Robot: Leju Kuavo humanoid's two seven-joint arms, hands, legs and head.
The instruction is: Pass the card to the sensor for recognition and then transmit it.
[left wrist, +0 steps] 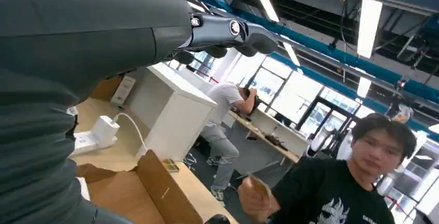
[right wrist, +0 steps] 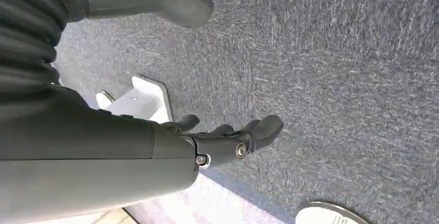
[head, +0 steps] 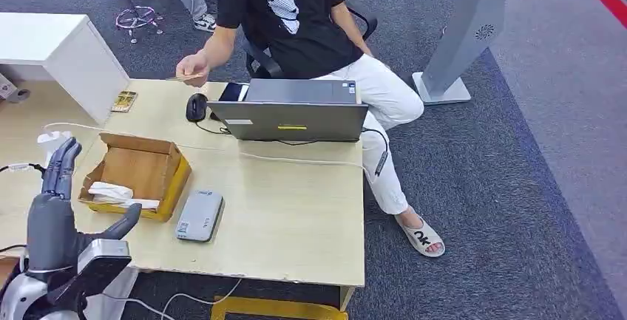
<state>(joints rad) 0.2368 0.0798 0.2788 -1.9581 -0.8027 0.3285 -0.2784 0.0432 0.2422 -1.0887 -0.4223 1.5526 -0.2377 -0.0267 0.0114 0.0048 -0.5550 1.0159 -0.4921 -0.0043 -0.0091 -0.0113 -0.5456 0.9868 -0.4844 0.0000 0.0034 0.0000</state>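
We see the left hand (head: 55, 202) raised by the table (head: 296, 209), fingers spread, holding nothing; the right hand (right wrist: 155, 146) hangs empty, fingers apart. A person's hand (head: 194, 67) pinches the card (head: 186, 77) above the far edge.

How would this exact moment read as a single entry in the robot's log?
thin tan card: held by seated person's hand | left robot hand: raised, open, empty | right robot hand: hanging over grey carpet, empty | grey flat sensor box: on table, untouched
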